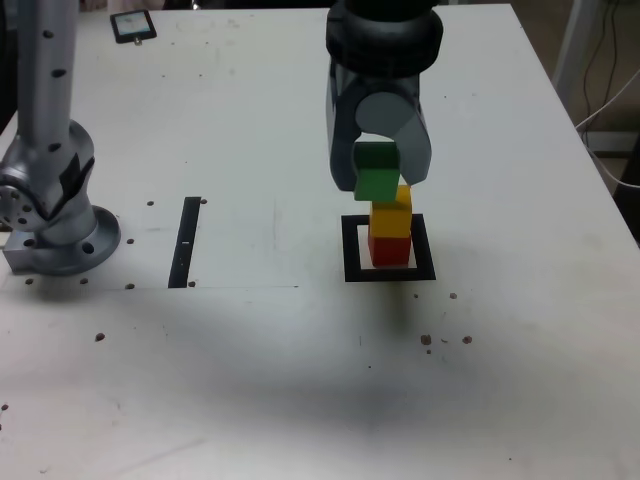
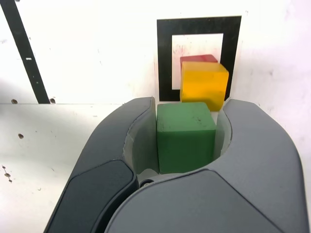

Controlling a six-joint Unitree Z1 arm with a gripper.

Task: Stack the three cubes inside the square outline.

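Overhead, a dark grey gripper (image 1: 378,180) hangs above a white counter (image 1: 500,380), its two curved jaws clamped on opposite side faces of a green cube (image 1: 377,172). Just below and slightly toward the exterior view's right, a yellow cube (image 1: 391,215) sits on a red cube (image 1: 389,248), both standing inside the white centre of a thick black square outline (image 1: 352,250). The green cube is held clear of the yellow one, not yet resting on it. From the wrist view the yellow cube sits a little askew on the red, so the top landing face looks small. These cubes seem light, rigid and matte, unlikely to slip or crush; gripping flat opposite sides, as now, looks the sound hold. A narrow black strip (image 1: 186,240) lies well apart toward the exterior view's left.
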